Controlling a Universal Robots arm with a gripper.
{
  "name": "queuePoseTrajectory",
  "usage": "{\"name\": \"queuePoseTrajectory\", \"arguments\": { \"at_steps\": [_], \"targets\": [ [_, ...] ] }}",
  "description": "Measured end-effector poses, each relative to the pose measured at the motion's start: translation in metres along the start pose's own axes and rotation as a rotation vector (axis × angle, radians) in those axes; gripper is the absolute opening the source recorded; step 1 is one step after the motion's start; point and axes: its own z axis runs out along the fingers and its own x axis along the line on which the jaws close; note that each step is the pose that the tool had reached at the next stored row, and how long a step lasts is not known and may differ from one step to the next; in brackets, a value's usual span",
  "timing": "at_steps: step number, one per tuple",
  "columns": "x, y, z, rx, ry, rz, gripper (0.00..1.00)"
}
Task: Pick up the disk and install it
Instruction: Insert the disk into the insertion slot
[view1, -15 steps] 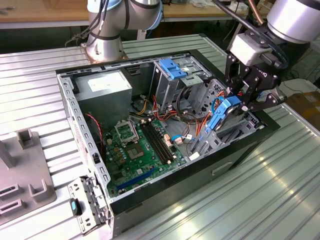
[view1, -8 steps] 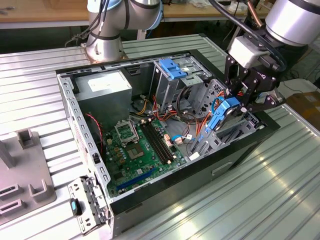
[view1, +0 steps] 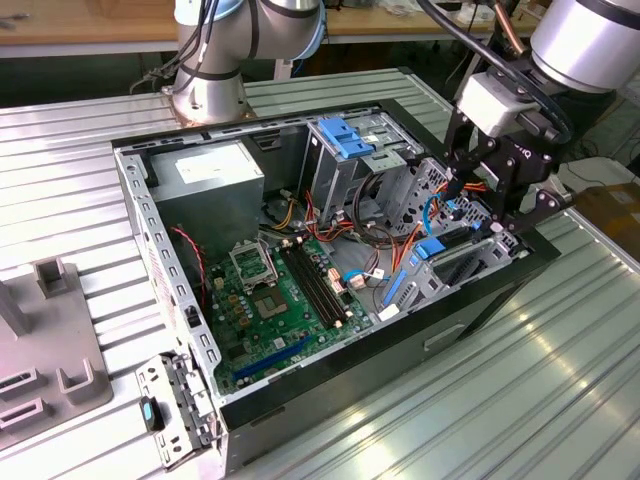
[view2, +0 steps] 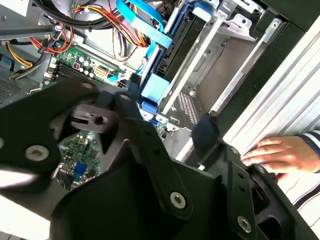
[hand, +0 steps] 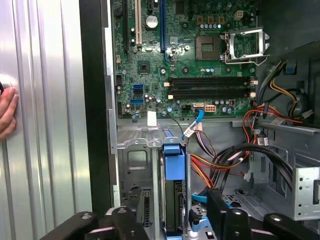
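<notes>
In the bay (hand: 131, 161) — disk (hand: 174, 197); gripper (hand: 176, 209) straddling, clear

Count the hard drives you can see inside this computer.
1: the disk stands on edge in the drive cage, next to the motherboard. Others may be hidden behind cage walls or cables.

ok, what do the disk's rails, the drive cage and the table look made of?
Rails on the disk: bright blue, smooth, even colour, likely moulded plastic. Drive cage: bare grey sheet metal, dull sheen, punched holes, folded edges; probably steel. Table: ribbed silvery metal with streaky reflections, perhaps aluminium.
</notes>
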Motion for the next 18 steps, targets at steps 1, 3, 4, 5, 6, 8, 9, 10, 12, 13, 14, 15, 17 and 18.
{"name": "queuePoseTrajectory", "arguments": {
  "at_steps": [1, 3, 4, 5, 6, 8, 9, 10, 12, 13, 14, 15, 17, 18],
  "targets": [
    [0.0, 0.0, 0.0001, 0.0, 0.0, 0.0, 0.67],
    [0.0, 0.0, 0.0002, 0.0, 0.0, 0.0, 0.74],
    [0.0, -0.0016, 0.0008, 0.0, -0.0003, 0.0, 0.74],
    [-0.0003, -0.0056, 0.0017, 0.0, -0.0002, 0.0, 0.74],
    [-0.0004, -0.0094, 0.0038, 0.0, -0.0001, 0.0, 0.74],
    [-0.0005, -0.0124, 0.0111, -0.0001, 0.0, 0.0, 0.74],
    [-0.0004, -0.0128, 0.0132, -0.0001, 0.0, 0.0, 0.74],
    [-0.0003, -0.013, 0.0151, -0.0001, 0.0, 0.0, 0.74],
    [-0.0003, -0.0131, 0.0216, -0.0002, 0.0, 0.0, 0.74],
    [-0.0007, -0.0135, 0.0248, -0.0006, 0.0002, 0.0, 0.74],
    [-0.0024, -0.0135, 0.0315, -0.0014, 0.0013, 0.0, 0.74],
    [-0.0066, -0.0135, 0.0337, -0.002, 0.0036, 0.0, 0.74],
    [-0.0123, -0.0134, 0.0342, -0.0021, 0.0047, 0.0, 0.74],
    [-0.0125, -0.0134, 0.0342, -0.002, 0.0048, 0.0, 0.74]
  ]
}}
